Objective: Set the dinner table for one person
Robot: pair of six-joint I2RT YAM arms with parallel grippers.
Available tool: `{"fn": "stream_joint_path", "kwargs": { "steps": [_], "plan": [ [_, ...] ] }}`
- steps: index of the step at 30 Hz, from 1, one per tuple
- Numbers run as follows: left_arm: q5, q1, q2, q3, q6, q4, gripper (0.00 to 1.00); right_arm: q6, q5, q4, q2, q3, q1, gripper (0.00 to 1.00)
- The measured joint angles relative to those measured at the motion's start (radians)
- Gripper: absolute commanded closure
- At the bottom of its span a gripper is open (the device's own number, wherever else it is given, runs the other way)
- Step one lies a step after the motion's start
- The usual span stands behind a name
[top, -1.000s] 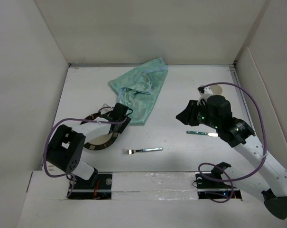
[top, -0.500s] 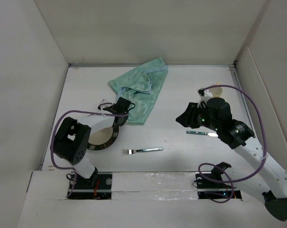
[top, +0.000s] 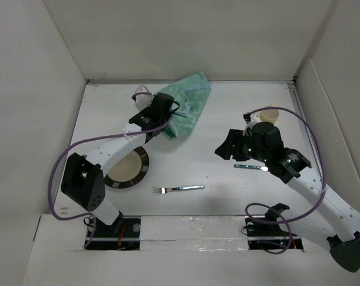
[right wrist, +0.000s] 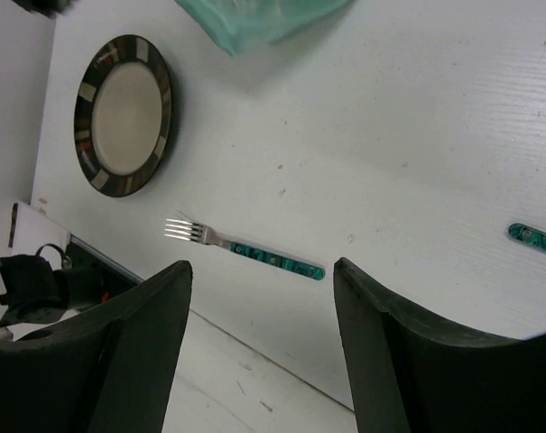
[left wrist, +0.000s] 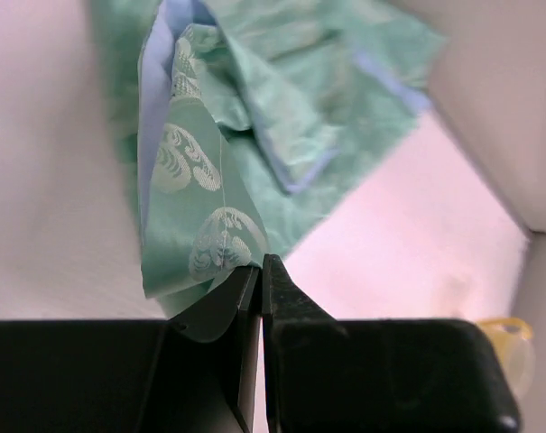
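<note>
Dinner table (top: 221,113) carries plate (top: 127,169), fork (top: 178,189) and green cloth (top: 191,95); left gripper (left wrist: 261,263) seems pinched on the cloth's edge, right gripper (right wrist: 259,271) hangs spread wide.

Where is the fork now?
Top view: the fork lies flat toward the near edge, between the plate on its left and the knife on its right.

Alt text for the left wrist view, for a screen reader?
The left claw is shut on an edge of the pale green patterned cloth mat; the rest lies bunched on the white dinner table. A blurred yellow object sits at lower right.
</note>
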Motion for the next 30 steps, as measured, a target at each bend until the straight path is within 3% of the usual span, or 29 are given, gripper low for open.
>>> {"fn": "stream_joint_path", "kwargs": {
  "steps": [5, 11, 14, 17, 20, 30],
  "plan": [
    [-0.030, -0.104, -0.005, 0.355, 0.186, -0.011, 1.00, 0.008, 0.002, 0.021, 0.052, -0.007, -0.011, 0.28],
    [-0.060, -0.283, 0.272, 1.068, 0.423, -0.028, 1.00, 0.007, 0.012, 0.035, 0.097, 0.024, -0.071, 0.17],
    [-0.046, -0.330, 0.359, 1.264, 0.509, -0.009, 1.00, 0.002, 0.017, 0.035, 0.105, 0.061, -0.101, 0.10],
    [-0.040, -0.308, 0.349, 1.268, 0.561, 0.008, 1.00, -0.008, 0.021, 0.035, 0.107, 0.101, -0.129, 0.07],
    [-0.024, -0.209, 0.288, 1.160, 0.571, 0.032, 1.00, -0.018, 0.025, 0.039, 0.124, 0.135, -0.158, 0.06],
    [0.031, 0.329, 0.003, 0.557, 0.518, 0.072, 1.00, -0.015, -0.006, 0.103, 0.349, 0.115, -0.193, 0.06]
  ]
}}
